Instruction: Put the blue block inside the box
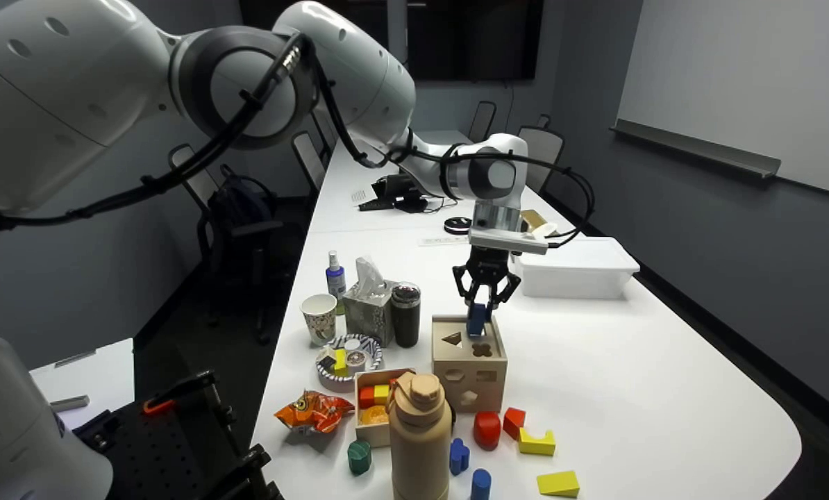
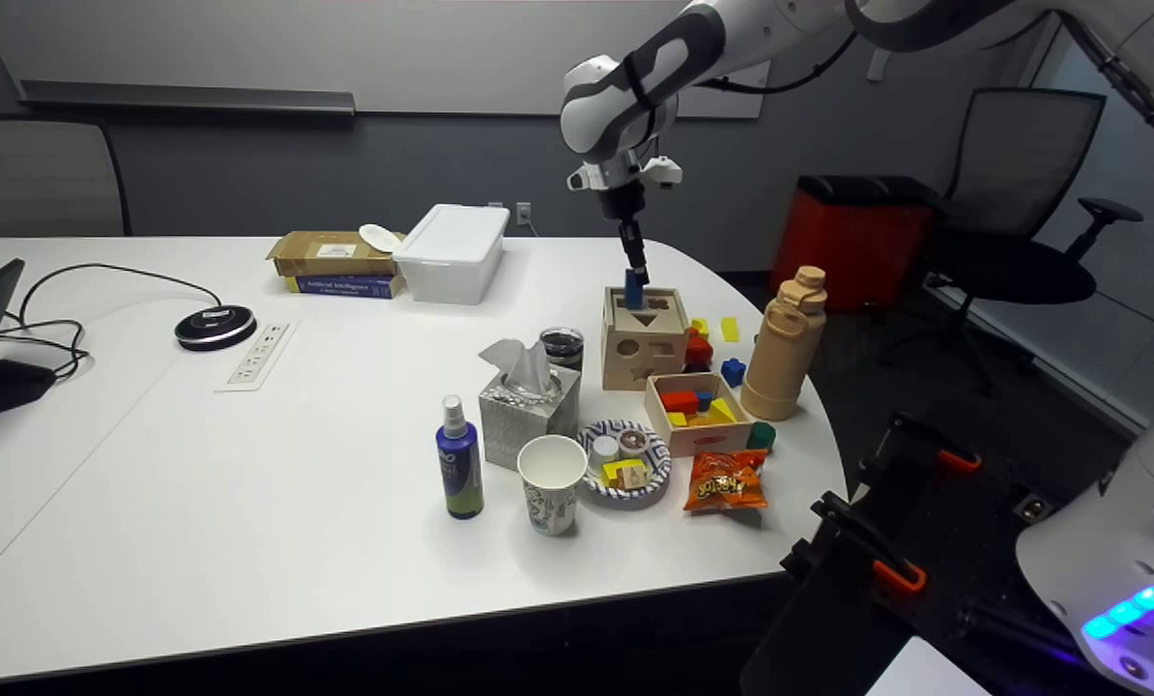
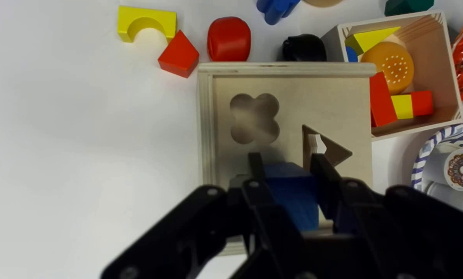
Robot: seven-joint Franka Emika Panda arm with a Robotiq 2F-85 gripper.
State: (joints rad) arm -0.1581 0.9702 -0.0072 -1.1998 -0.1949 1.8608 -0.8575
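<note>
Fingers (image 3: pixel 326 182) pinching blue block (image 3: pixel 293 193), pointed downward, arm (image 1: pixel 362 69) outstretched, wrist (image 1: pixel 487 173) above wooden box (image 1: pixel 470 367)

We log: white table (image 1: pixel 637 389); light wooden cube-shaped box (image 1: pixel 470 367) under the gripper (image 1: pixel 480 310); dark cylindrical tumbler (image 1: pixel 406 323) near the gripper; tall tan bottle (image 1: pixel 420 444), shiny orange snack bag (image 2: pixel 725 480) farther from it.

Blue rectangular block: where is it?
The blue block is right of centre in the wrist view, held in the black claw, near the triangular hole atop the pale wooden cubic box.
</note>
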